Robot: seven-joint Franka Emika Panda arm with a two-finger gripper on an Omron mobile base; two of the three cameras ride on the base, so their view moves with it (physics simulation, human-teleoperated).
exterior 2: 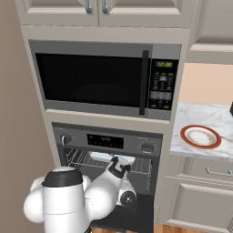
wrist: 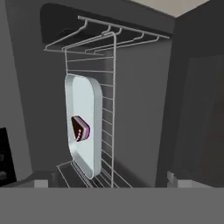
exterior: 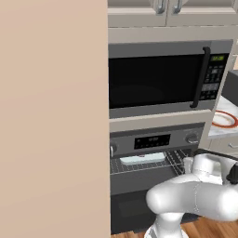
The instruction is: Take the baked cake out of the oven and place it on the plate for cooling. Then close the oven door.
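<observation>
- Oven (exterior 2: 109,141) is seen at centre-bottom of right base view, below microwave (exterior 2: 104,79); oven door (exterior 2: 132,214) is swung down open, dark panel at lower centre.
- Wire rack (exterior: 153,162) is shown inside oven cavity, lower centre of left base view, w/ pale tray (exterior: 142,158) lying on it.
- Cake (wrist: 80,128) is seen in hand view, left of centre: small dark-brown piece w/ whitish bits, resting on the tray (wrist: 83,122). View is rolled, so tray & rack (wrist: 107,109) appear upright.
- Gripper (wrist: 107,183) is held apart from the cake, at oven mouth; fingertips (wrist: 41,183) sit far apart at bottom left & bottom right of hand view, so jaws are spread wide, nothing between them.
- Plate (exterior 2: 200,136) w/ red-orange rim is on marble counter (exterior 2: 205,120), right side of right base view; also at right edge of left base view (exterior: 225,119). Nothing is seen on it.
- Arm (exterior 2: 104,191) is reaching from lower left of right base view toward oven opening.
</observation>
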